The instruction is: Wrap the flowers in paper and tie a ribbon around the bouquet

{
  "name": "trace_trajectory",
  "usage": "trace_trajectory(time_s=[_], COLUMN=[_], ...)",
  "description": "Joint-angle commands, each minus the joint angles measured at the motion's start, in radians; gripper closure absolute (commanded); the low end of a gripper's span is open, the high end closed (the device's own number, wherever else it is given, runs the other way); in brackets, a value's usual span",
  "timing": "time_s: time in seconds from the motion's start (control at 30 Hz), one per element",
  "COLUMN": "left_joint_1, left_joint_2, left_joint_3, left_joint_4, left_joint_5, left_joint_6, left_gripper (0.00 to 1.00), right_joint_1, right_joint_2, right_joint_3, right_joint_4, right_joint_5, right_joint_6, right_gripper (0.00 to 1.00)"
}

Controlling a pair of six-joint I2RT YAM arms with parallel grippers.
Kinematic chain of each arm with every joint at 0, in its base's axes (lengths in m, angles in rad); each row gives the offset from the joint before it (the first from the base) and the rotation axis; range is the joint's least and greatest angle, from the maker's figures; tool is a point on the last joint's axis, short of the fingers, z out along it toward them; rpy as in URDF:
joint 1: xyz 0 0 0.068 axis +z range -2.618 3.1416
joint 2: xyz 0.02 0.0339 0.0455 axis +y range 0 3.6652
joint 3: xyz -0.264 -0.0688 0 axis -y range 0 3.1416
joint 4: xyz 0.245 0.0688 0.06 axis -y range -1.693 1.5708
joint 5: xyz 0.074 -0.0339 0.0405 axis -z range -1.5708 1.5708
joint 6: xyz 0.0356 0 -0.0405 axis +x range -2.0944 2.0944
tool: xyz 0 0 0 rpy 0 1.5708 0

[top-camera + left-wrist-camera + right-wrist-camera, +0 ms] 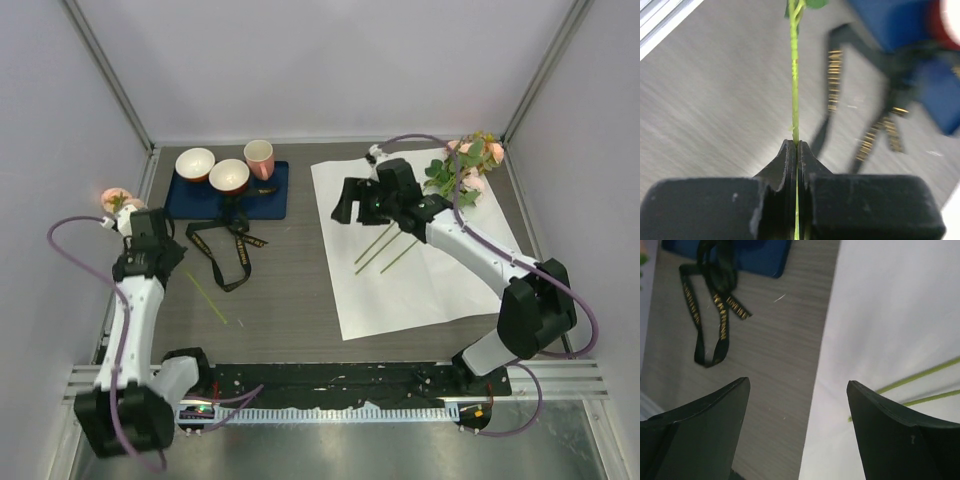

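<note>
One stem pinched, one gripper open
My left gripper (796, 146) squeezes one stem (794, 75), top cut off. My right gripper (798, 385) gapes above the paper (890, 300); flowers (465, 165) lie there, three stems showing.

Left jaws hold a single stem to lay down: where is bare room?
Bare: the near half of the paper, below the stems, and the table strip between the ribbon and the paper's left edge. Crowded: the paper's far right corner with the flowers, and the blue mat carrying bowls and a cup.
</note>
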Motion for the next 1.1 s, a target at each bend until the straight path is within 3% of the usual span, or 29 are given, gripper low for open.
trace_trajectory(time_s=[0.0, 0.13, 0.33, 0.57, 0.8, 0.9, 0.93, 0.97, 1.03, 1.07], left_joint_1=[-0.122, -0.261, -0.395, -0.400, -0.398, -0.398, -0.398, -0.398, -0.398, -0.398], left_joint_2=[-0.262, -0.396, -0.520, -0.623, -0.698, -0.731, -0.741, -0.744, -0.747, -0.743], left_joint_3=[-0.014, -0.025, -0.057, -0.116, -0.153, -0.159, -0.157, -0.157, -0.157, -0.151], left_joint_4=[-0.041, -0.026, -0.011, 0.009, 0.005, 0.005, 0.000, -0.001, 0.003, 0.020], left_joint_5=[0.080, 0.271, 0.295, 0.355, 0.392, 0.400, 0.404, 0.410, 0.449, 0.467], left_joint_6=[-0.055, -0.072, -0.132, -0.172, -0.192, -0.197, -0.195, -0.194, -0.189, -0.165], left_gripper=[1.00, 1.00, 1.00, 1.00, 1.00, 1.00, 1.00, 1.00, 1.00, 1.00], right_joint_1=[0.127, 0.249, 0.388, 0.604, 0.710, 0.724, 0.722, 0.722, 0.722, 0.722], right_joint_2=[-0.041, -0.030, 0.056, 0.105, 0.232, 0.240, 0.235, 0.228, 0.197, 0.176], right_joint_3=[-0.074, -0.102, -0.041, -0.108, -0.016, -0.019, -0.047, -0.061, -0.090, -0.096], right_joint_4=[0.169, 0.309, 0.427, 0.730, 0.700, 0.708, 0.723, 0.760, 0.777, 0.739], right_joint_5=[-0.284, -0.408, -0.426, -0.205, -0.065, -0.019, 0.001, 0.007, 0.021, 0.056], right_joint_6=[-0.015, 0.032, 0.265, 0.563, 0.655, 0.681, 0.684, 0.683, 0.649, 0.632], right_gripper=[0.14, 0.12, 0.12, 0.12, 0.17, 0.35, 0.52, 0.63, 1.00, 1.00])
